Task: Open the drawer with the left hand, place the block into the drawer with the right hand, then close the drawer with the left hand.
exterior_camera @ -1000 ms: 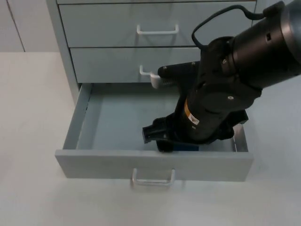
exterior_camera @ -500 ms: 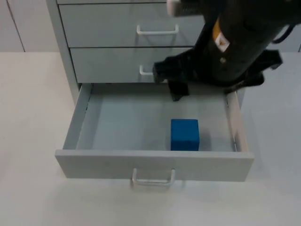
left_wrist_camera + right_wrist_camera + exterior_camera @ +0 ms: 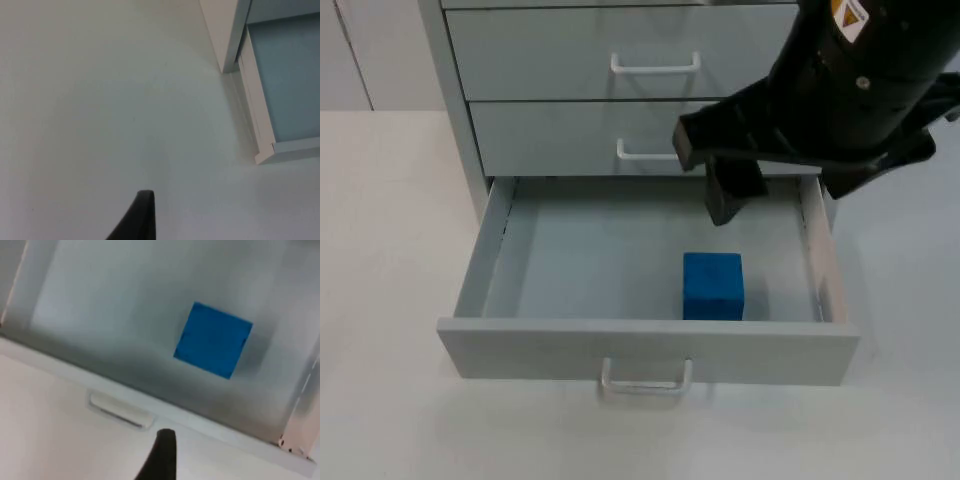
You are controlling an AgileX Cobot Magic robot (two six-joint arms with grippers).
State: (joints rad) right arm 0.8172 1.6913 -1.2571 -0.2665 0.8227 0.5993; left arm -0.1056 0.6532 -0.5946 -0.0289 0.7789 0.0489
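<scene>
Blue block (image 3: 712,285) resting flat on the floor of the open bottom drawer (image 3: 570,250), toward the drawer's right half and close behind its front panel, not touching the right side wall. In the right wrist view, same block (image 3: 213,339) seen square-on from above, free of any fingers, with the drawer's pale front edge and white handle (image 3: 119,411) just beyond it.

Drawer pulled well out from a grey cabinet (image 3: 450,120), with a white loop handle (image 3: 645,378) on its front panel. Above it, two shut drawers, each with a white handle (image 3: 655,66).

Right gripper (image 3: 725,195) raised above the drawer's back right area, well apart from the block, holding nothing; only one dark finger made out in its wrist view, but the fingers are partly spread. Bulky black right arm (image 3: 860,80) reaching in from the upper right.

Left gripper waiting over bare white table (image 3: 390,240) beside the cabinet; one black fingertip (image 3: 140,215) visible in the left wrist view, state of the fingers not possible to tell. Corner of the cabinet and the open drawer's left side wall (image 3: 255,110) visible there too.
</scene>
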